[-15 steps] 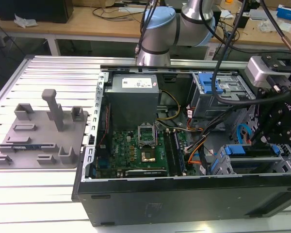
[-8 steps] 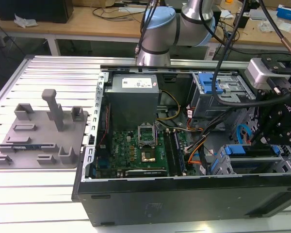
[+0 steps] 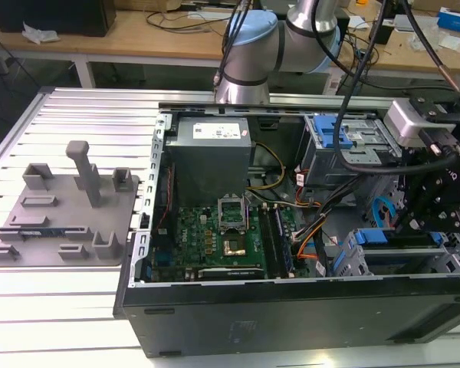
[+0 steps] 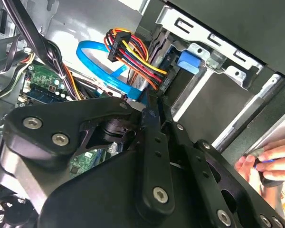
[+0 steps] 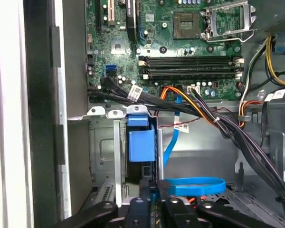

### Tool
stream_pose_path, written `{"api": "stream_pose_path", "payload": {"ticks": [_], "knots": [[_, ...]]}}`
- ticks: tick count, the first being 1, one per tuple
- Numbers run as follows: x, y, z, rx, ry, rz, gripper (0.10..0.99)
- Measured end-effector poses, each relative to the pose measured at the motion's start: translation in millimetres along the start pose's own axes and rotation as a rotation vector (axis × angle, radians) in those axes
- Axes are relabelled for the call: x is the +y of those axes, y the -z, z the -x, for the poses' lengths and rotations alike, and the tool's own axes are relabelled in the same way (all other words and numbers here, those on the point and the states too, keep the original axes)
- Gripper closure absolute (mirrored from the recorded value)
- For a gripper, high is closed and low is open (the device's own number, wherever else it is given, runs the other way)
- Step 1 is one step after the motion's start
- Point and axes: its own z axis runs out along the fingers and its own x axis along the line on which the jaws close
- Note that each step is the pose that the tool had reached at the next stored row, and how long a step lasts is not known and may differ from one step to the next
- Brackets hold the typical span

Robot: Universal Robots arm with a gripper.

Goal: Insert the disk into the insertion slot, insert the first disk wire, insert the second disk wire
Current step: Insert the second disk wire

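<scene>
A: Lower right of the exterior view, inside the open computer case [image 3: 291,307], the end effector [image 3: 433,192] hangs over the insertion slot [image 3: 402,257].

B: And the disk?

A: Seated in that bay, I judge; its blue carrier [image 5: 141,147] shows at frame centre in the first wrist view.

B: Fingers?

A: Drawn narrow, close around the blue flat data cable [image 5: 194,185] at the bottom centre there, probably to steer its plug toward the disk. A true grip I cannot confirm.

B: Anything else?

A: A person's hand [image 4: 270,164] rests at the right edge of the second wrist view.

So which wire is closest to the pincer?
The flat blue cable, looping right beside the pincer. The black and orange-yellow bundles run farther off, by the green board.
</scene>
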Motion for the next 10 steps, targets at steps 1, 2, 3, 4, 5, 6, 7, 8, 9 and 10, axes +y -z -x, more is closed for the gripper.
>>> {"api": "stream_pose_path", "payload": {"ticks": [1, 2, 3, 4, 5, 6, 7, 8, 9, 10], "knots": [[0.2, 0.2, -0.1, 0.0008, 0.0, 0.0, 0.851], [0.3, 0.9, -0.1, 0.0019, 0.0, 0.0, 0.851], [0.3, 1.3, -0.1, 0.002, 0.0, 0.0, 0.851], [0.3, 2.8, -0.1, 0.0018, 0.0, 0.0, 0.851], [0.3, 7.7, -0.1, 0.0022, 0.0, 0.0, 0.851], [0.3, 14.7, -0.1, 0.0021, 0.0, 0.0, 0.851], [0.2, 19.3, 0.0, 0.0021, 0.0, 0.0, 0.851], [0.2, 23.6, 0.0, 0.002, 0.0, -0.001, 0.851], [0.2, 29.2, 0.0, 0.0022, 0.0, -0.001, 0.851], [0.2, 33.4, 0.0, 0.0021, 0.0, -0.001, 0.851]]}}
